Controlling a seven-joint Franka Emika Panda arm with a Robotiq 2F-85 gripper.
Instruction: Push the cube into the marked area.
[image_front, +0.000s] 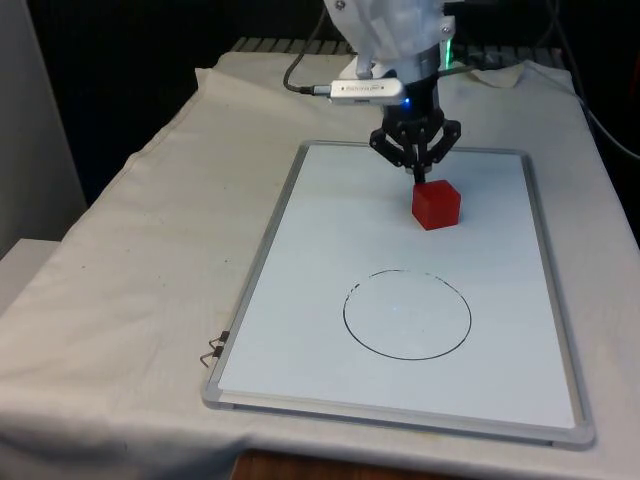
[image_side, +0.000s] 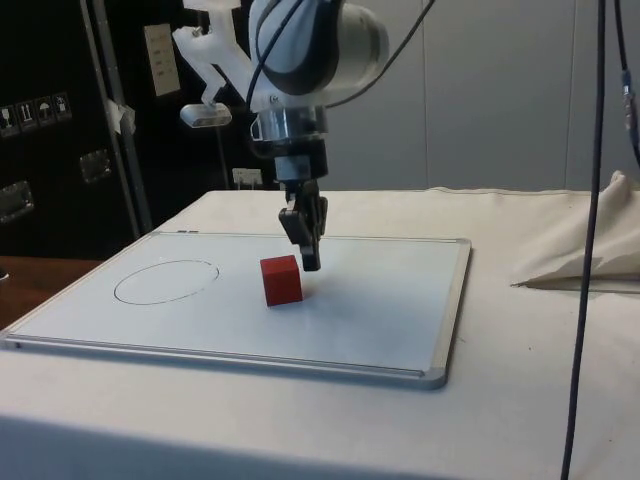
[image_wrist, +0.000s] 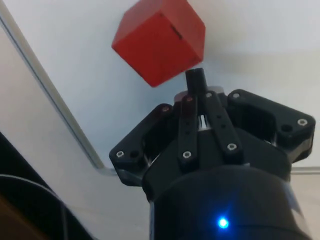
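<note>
Front view: clenched pincer (image_front: 419, 176) behind cube (image_front: 436, 204); bare whiteboard (image_front: 300, 300) before circle (image_front: 407, 313).

Even, soft overhead light on the whiteboard (image_front: 330, 300), no harsh glare. The cube (image_front: 436, 204) throws only a faint shadow in the front view. In the side view the board (image_side: 380, 300) carries a pale sheen. In the wrist view the gripper (image_wrist: 196, 80) casts a soft grey shadow, and the near housing blurs.
</note>
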